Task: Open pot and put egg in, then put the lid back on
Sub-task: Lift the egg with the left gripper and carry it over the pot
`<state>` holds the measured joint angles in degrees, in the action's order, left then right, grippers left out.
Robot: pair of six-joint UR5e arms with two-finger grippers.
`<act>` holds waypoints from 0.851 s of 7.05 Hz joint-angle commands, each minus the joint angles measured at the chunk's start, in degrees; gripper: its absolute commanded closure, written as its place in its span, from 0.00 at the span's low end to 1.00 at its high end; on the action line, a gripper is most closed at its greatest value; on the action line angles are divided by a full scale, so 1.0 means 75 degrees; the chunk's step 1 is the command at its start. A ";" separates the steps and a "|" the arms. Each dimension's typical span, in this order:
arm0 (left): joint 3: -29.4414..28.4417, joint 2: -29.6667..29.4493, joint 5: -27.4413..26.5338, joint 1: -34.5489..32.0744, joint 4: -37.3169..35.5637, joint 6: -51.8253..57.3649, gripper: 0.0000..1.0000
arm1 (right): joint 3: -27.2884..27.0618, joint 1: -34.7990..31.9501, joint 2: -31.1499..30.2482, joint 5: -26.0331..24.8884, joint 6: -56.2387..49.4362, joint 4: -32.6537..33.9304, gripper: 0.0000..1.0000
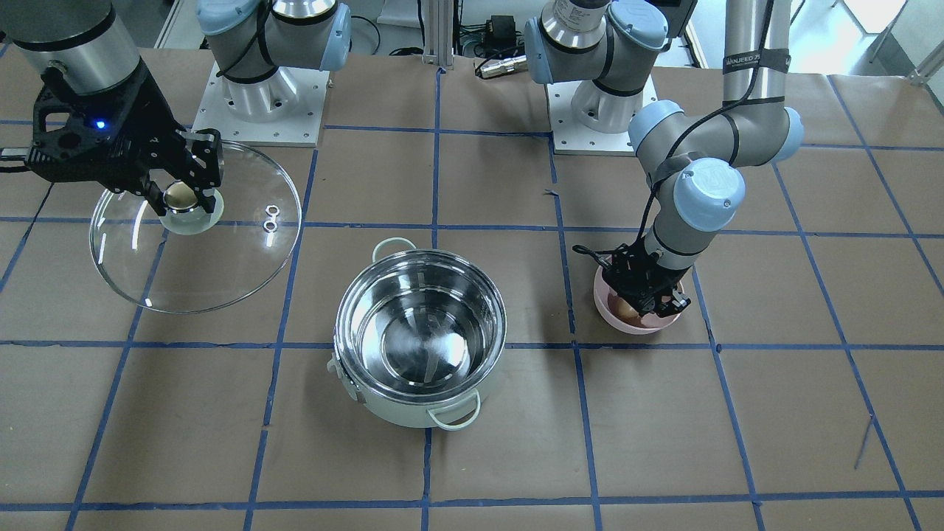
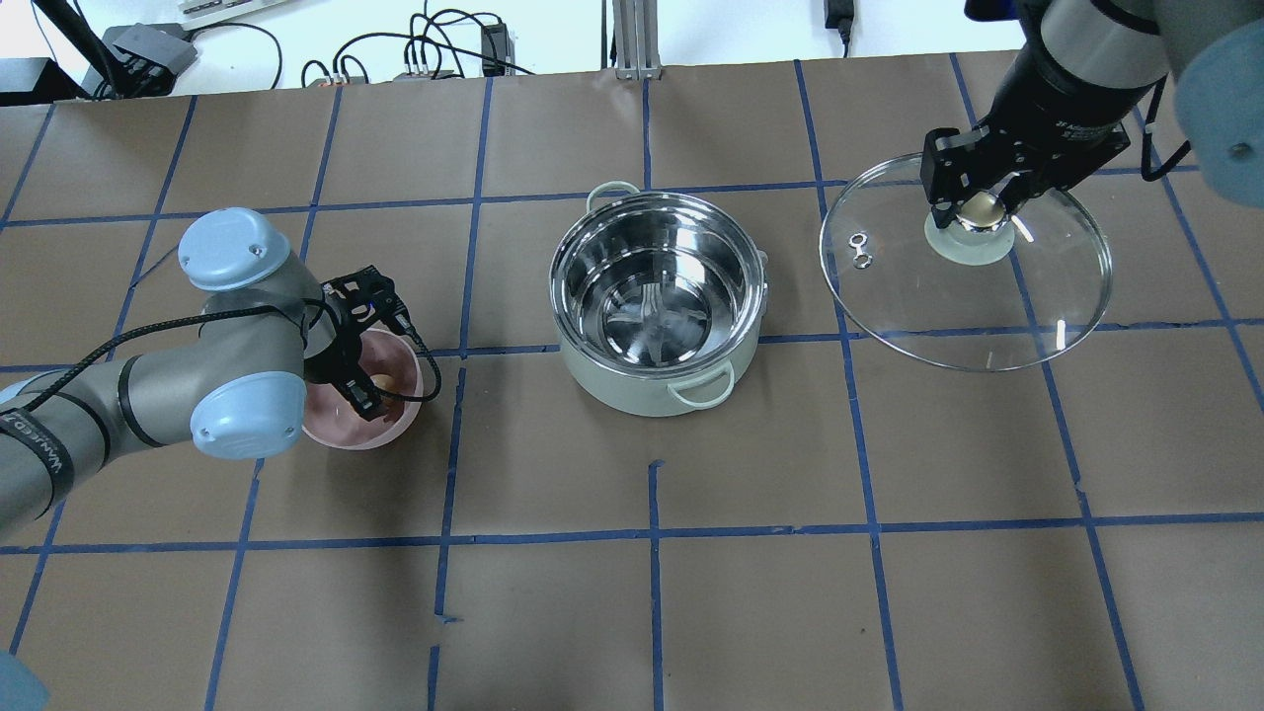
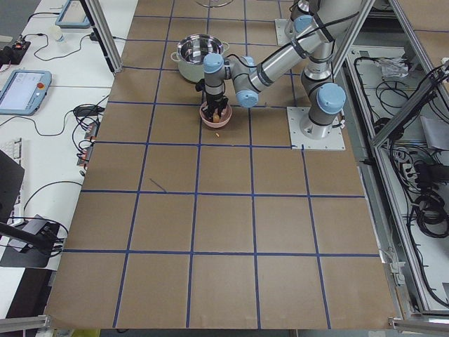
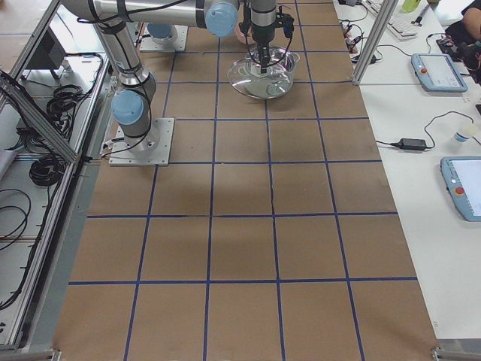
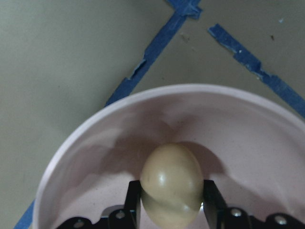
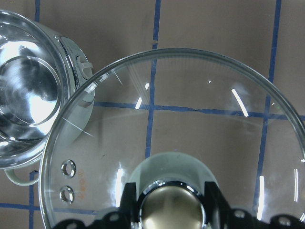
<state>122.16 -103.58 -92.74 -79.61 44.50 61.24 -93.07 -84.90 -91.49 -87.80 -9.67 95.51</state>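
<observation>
The mint-green pot [image 1: 413, 414] stands open at the table's middle, its steel inside bare; it also shows in the overhead view [image 2: 632, 390]. My right gripper [image 1: 183, 193] is shut on the brassy knob [image 6: 171, 207] of the glass lid [image 1: 221, 258] and holds the lid in the air beside the pot, clear of it [image 2: 968, 306]. My left gripper [image 2: 370, 385] is down inside the pink bowl [image 2: 336, 430]. Its fingers [image 5: 133, 200] press both sides of the light brown egg [image 5: 171, 183], which sits low in the bowl [image 5: 95, 157].
The table is brown paper with a blue tape grid [image 1: 435, 346]. The two arm bases [image 1: 258, 96] stand at the robot's edge. The pot's loop handles [image 1: 453, 420] stick out front and back. Bare paper lies between the bowl and the pot.
</observation>
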 commanded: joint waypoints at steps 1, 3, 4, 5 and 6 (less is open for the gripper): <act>-0.0163 0.0168 0.0037 0.0009 0.0031 -0.0090 0.76 | 0.0000 0.0000 0.0000 0.0000 0.0012 -0.0008 0.77; -0.0257 0.0484 0.0513 -0.0003 0.0276 -0.0895 0.76 | 0.0000 0.0012 0.0000 0.0000 0.0012 0.0004 0.77; -0.0617 0.0590 0.0587 -0.0084 0.0706 -0.1526 0.76 | 0.0000 0.0000 0.0000 0.0000 0.0012 -0.0008 0.77; -0.1328 0.0615 0.0738 -0.0201 0.1500 -0.2240 0.76 | 0.0000 0.0000 0.0000 0.0000 0.0012 0.0004 0.77; -0.2066 0.0603 0.1146 -0.0434 0.2134 -0.3152 0.76 | 0.0000 0.0000 0.0000 0.0000 0.0012 -0.0008 0.77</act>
<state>113.09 -99.21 -87.09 -81.14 54.42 45.41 -93.08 -84.89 -91.49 -87.80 -9.58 95.50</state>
